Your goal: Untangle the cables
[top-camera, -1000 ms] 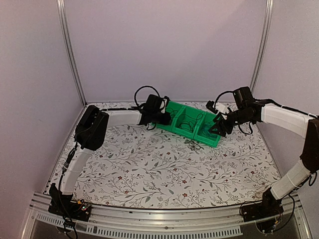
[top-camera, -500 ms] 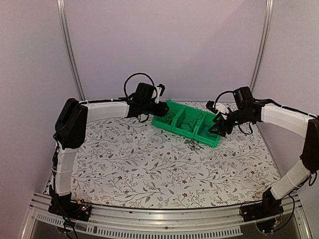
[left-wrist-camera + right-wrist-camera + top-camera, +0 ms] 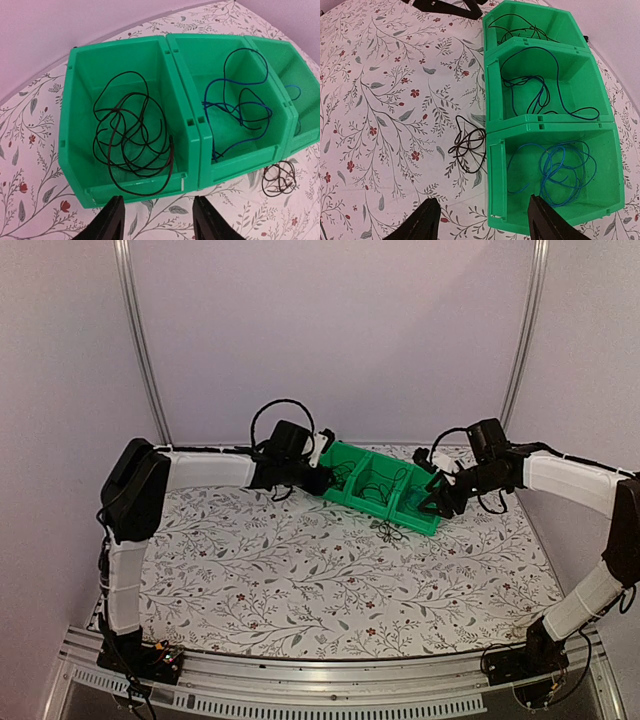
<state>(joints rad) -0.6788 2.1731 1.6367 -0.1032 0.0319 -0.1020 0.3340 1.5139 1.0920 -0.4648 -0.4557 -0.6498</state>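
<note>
left gripper (image 3: 159,223): fingers spread, nothing between them, just in front of the left bin's front lip
right gripper (image 3: 482,222): fingers spread, empty, over the front edge of the right bin
bins (image 3: 380,485): 3 green bins in a row, walls touching, at the far middle of the flowered table (image 3: 300,580)
left bin (image 3: 115,60): holds the black and brown cables (image 3: 141,131), looped over each other on its floor
middle bin (image 3: 210,52): holds the dark blue cable (image 3: 240,107) in loose loops, 1 loop rising against the right wall
right bin (image 3: 600,200): holds the bright blue cable (image 3: 565,167) in a curly heap
loose cable (image 3: 469,144): small dark knotted loop on the table, outside the bins, just in front of where the middle and right bins meet, clear of both grippers
</note>
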